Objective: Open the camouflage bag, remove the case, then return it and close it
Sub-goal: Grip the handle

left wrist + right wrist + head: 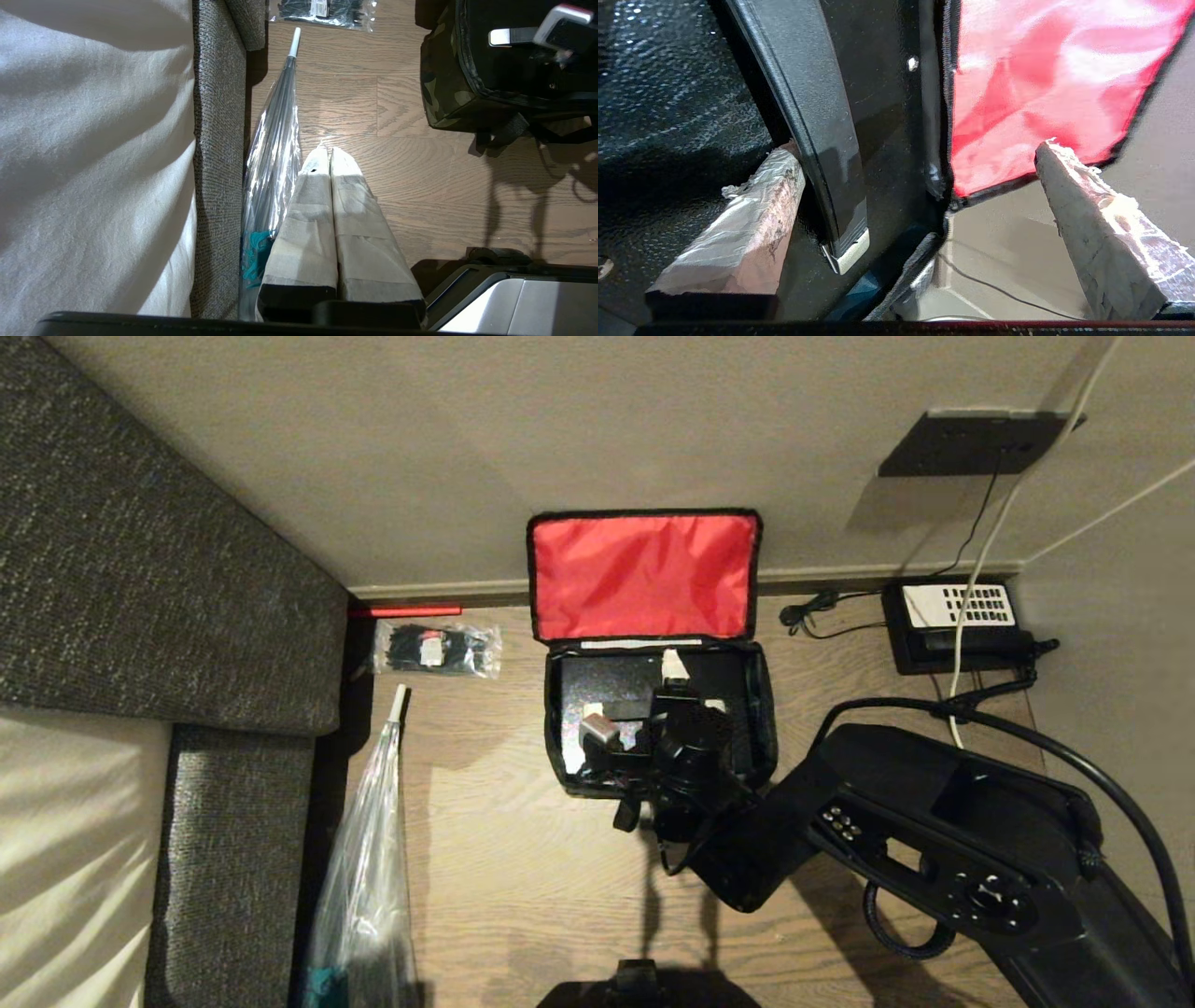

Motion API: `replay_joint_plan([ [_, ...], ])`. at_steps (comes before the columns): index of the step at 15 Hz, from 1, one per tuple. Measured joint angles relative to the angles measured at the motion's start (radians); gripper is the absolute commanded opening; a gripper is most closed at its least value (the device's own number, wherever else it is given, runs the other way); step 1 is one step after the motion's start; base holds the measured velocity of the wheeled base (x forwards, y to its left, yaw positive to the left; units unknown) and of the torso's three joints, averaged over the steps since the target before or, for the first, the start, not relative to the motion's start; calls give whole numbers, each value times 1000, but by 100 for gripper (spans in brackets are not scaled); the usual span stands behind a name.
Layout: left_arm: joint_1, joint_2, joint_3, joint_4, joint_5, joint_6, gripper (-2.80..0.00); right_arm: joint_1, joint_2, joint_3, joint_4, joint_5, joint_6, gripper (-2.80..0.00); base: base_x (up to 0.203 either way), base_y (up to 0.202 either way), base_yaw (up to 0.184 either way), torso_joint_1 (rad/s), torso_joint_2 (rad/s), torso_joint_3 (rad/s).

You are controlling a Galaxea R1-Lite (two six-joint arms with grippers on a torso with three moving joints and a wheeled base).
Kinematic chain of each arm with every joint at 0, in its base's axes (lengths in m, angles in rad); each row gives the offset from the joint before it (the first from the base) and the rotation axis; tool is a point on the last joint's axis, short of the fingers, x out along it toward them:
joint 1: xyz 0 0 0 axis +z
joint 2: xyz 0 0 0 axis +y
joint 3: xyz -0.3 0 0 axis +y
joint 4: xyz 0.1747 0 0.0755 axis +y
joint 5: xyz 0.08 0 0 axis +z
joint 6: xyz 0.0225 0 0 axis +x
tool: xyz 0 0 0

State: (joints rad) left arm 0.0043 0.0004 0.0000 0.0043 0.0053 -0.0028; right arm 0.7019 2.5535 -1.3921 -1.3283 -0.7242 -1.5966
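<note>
Right gripper (920,205) spread wide over the case (607,683), one taped finger (752,205) pressed beside its glossy black strap handle (817,140). Pebbled hard case lying inside the camouflage bag (444,93) on wood floor, red lid lining (644,574) propped against wall. Arm angled in from right. Left gripper (331,154) pinched shut, parked low.

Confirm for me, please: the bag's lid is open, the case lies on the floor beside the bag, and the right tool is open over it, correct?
One detail is wrong: the case is not on the floor, it lies inside the bag, as the head view shows. The lid is open, and the right tool is open over the case.
</note>
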Motion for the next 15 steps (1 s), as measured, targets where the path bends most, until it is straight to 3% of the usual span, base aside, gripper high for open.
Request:
replay_joint_plan([
  [15,0,0,0,0,0,0,-280,-11,75,-137,0,-19,-32,0,0,0,0,0,0,0],
])
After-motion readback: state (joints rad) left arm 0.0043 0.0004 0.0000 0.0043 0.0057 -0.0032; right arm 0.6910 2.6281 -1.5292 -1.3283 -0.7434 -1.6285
